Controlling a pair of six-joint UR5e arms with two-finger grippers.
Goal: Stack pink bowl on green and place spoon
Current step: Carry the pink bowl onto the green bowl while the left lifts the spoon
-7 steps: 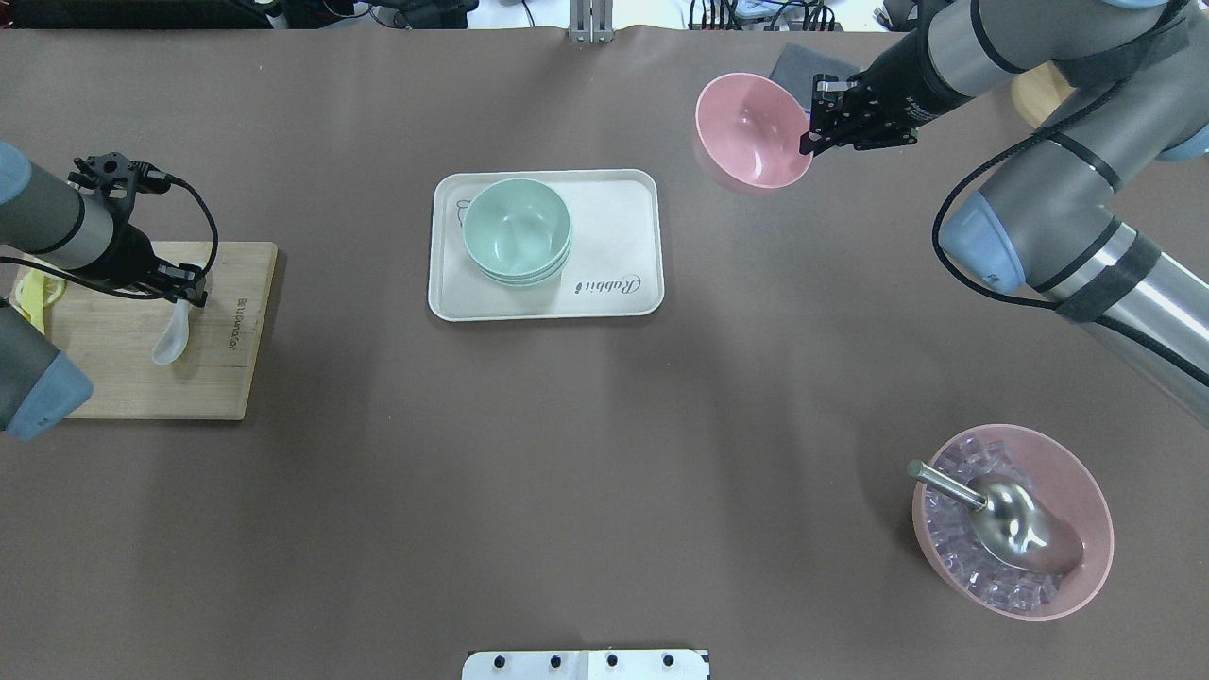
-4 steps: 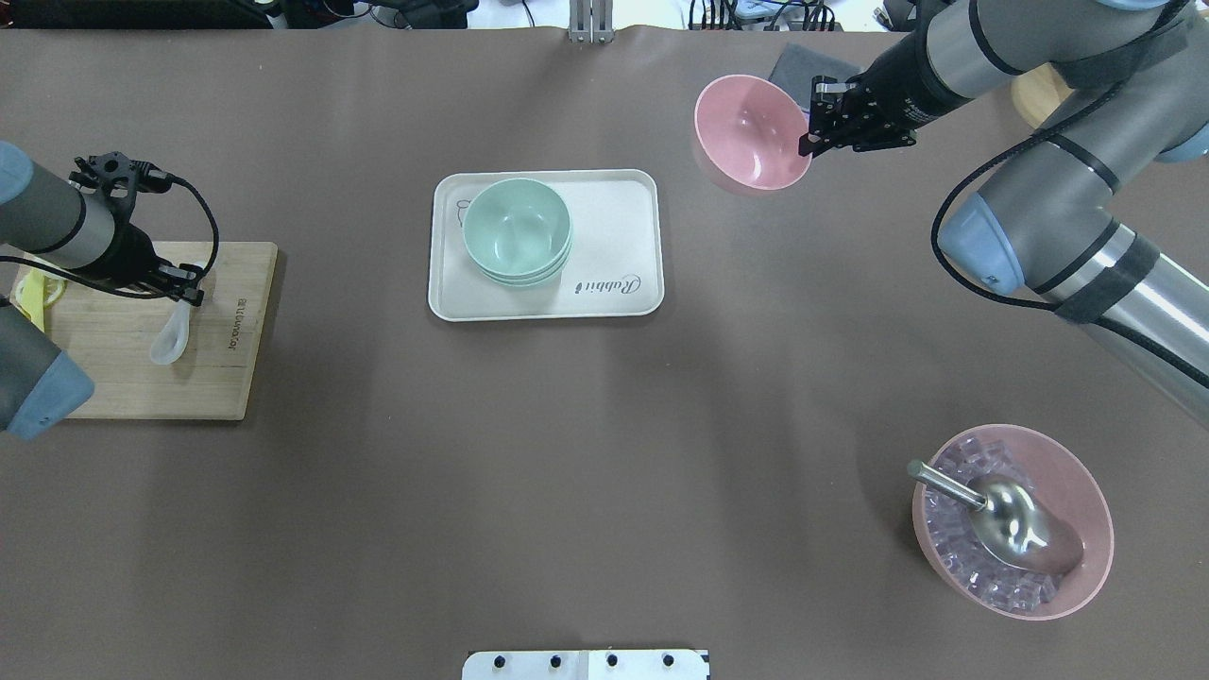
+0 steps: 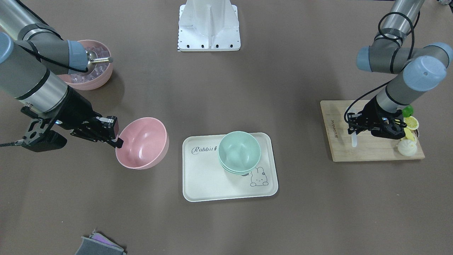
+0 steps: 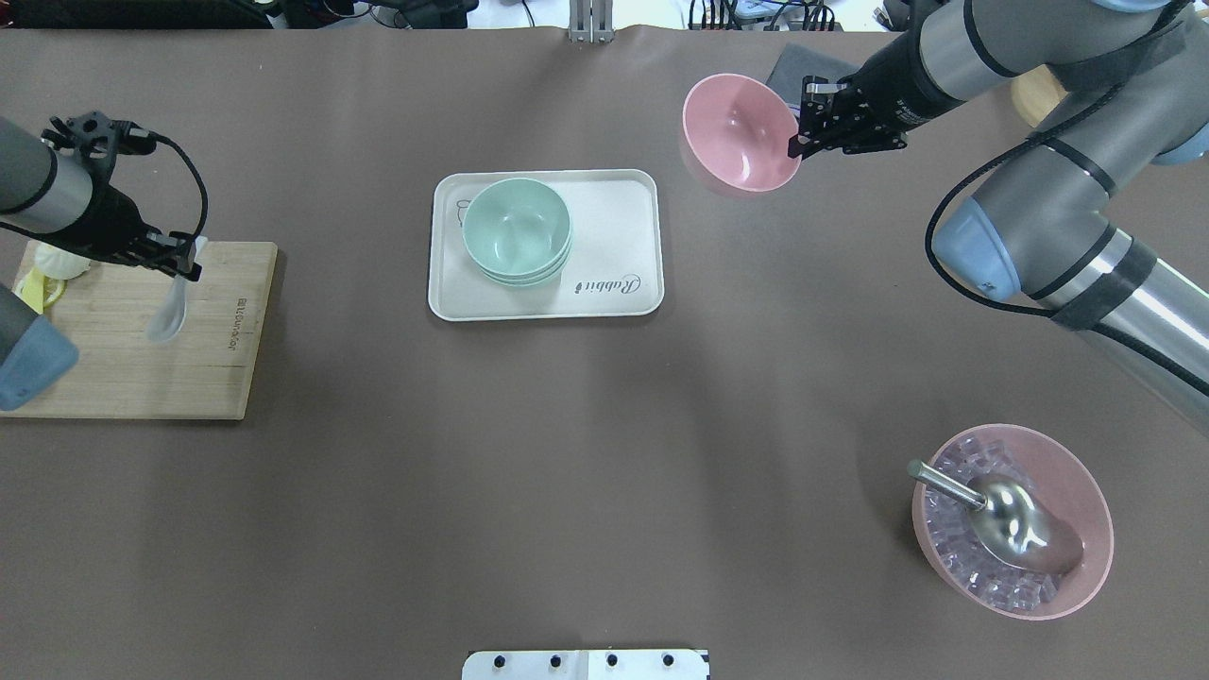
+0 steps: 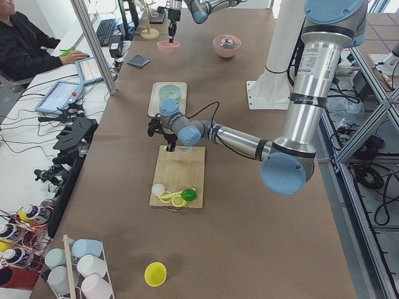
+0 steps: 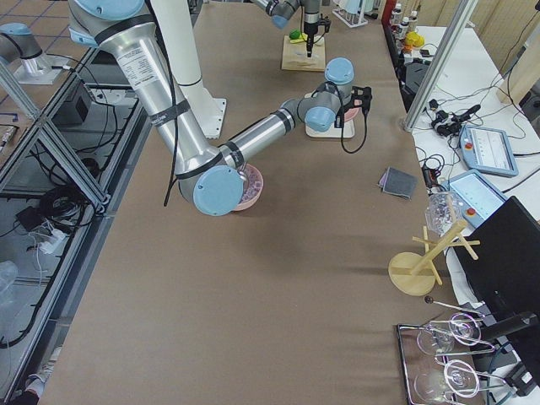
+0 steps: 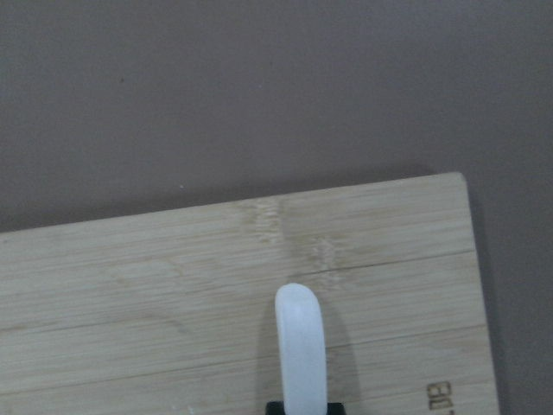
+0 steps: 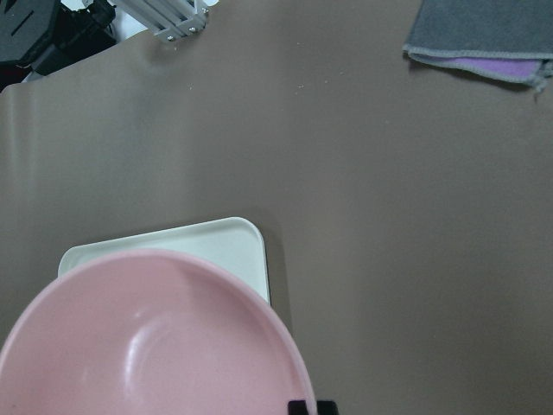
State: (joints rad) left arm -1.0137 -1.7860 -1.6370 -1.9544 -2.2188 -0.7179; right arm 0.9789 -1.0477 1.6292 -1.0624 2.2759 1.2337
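Note:
My right gripper (image 4: 799,144) is shut on the rim of an empty pink bowl (image 4: 740,132) and holds it above the table, right of the white tray (image 4: 619,236). The bowl also shows in the front view (image 3: 141,142) and fills the lower left of the right wrist view (image 8: 147,346). A stack of green bowls (image 4: 518,229) sits on the tray's left half. My left gripper (image 4: 181,264) is shut on the handle of a white spoon (image 4: 168,312), which hangs above the wooden board (image 4: 123,368). The spoon also shows in the left wrist view (image 7: 301,346).
A second pink bowl (image 4: 1086,491) with ice cubes and a metal scoop (image 4: 1011,519) stands at the near right. A grey cloth (image 4: 789,61) lies behind the held bowl. Lemon slices and a white bun (image 3: 406,147) lie on the board's outer end.
My right gripper has carried the pink bowl a little to the left, toward the tray. My left gripper has lifted the spoon and moved it toward the board's far edge.

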